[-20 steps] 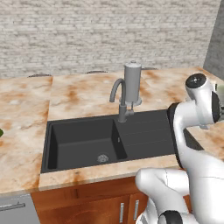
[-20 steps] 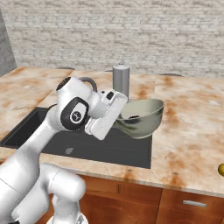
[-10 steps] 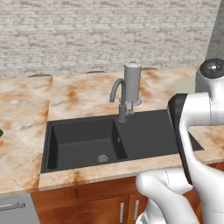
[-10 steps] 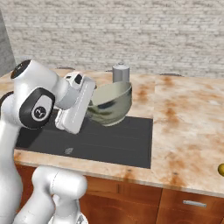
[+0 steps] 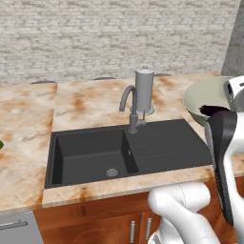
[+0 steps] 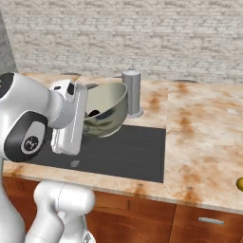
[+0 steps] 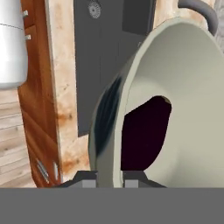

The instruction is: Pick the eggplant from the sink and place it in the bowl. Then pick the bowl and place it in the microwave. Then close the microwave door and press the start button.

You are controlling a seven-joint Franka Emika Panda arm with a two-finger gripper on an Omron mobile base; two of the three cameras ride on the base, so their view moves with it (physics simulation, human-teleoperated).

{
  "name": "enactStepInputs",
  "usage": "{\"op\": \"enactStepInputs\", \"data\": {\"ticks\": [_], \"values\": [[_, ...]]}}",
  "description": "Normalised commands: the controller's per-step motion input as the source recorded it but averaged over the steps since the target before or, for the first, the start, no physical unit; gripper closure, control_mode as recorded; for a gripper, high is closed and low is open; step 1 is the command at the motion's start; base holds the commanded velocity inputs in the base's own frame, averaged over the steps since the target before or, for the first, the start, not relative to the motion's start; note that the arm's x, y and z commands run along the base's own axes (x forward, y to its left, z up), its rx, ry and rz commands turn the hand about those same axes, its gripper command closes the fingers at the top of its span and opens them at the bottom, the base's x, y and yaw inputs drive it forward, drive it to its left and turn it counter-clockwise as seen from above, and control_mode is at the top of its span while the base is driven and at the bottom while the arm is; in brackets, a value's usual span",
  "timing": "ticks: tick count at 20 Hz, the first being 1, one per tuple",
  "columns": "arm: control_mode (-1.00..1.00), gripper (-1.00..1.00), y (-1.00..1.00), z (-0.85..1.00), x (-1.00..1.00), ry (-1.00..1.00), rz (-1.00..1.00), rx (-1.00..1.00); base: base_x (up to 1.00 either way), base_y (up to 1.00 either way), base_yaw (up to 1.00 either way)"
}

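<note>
The pale bowl point(image 5: 202, 97) hangs in the air above the right side of the dark sink point(image 5: 95, 152), tilted toward the hand. My gripper point(image 7: 109, 180) is shut on the bowl's near rim, one finger inside and one outside. The dark glossy eggplant point(image 7: 144, 131) lies inside the bowl point(image 7: 188, 87), against its lower wall. From the right, the bowl point(image 6: 105, 111) with the eggplant point(image 6: 93, 114) sits just beyond my white hand, in front of the faucet. The microwave and its door are out of view.
A grey curved faucet point(image 5: 129, 107) and a tall grey cylinder point(image 5: 144, 90) stand behind the sink. Marbled counter point(image 6: 199, 133) stretches to both sides. A small yellowish thing point(image 6: 239, 184) lies at the counter's right edge. Wooden cabinets point(image 5: 100, 221) run below.
The arm has swung the bowl up and to the left over the sink, toward the faucet. The grip on the rim is unchanged, and the eggplant stays inside.
</note>
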Motion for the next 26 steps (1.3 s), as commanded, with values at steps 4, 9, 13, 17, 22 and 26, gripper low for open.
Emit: {"op": "enactStepInputs", "data": {"ticks": [4, 9, 13, 17, 22, 26], "values": [[1.0, 1.0, 0.0, 0.0, 0.0, 0.0, 0.0, 0.0, -0.6, 0.29, 0.0], [1.0, 1.0, 0.0, 0.0, 0.0, 0.0, 0.0, 0.0, -0.89, 0.29, 0.0], [1.0, 1.0, 0.0, 0.0, 0.0, 0.0, 0.0, 0.0, -0.74, 0.25, 0.0], [1.0, 1.0, 0.0, 0.0, 0.0, 0.0, 0.0, 0.0, -0.24, 0.29, 0.01], [1.0, 1.0, 0.0, 0.0, 0.0, 0.0, 0.0, 0.0, 0.0, 0.18, 0.0], [1.0, 1.0, 0.0, 0.0, 0.0, 0.0, 0.0, 0.0, -0.01, 0.08, 0.19]]}}
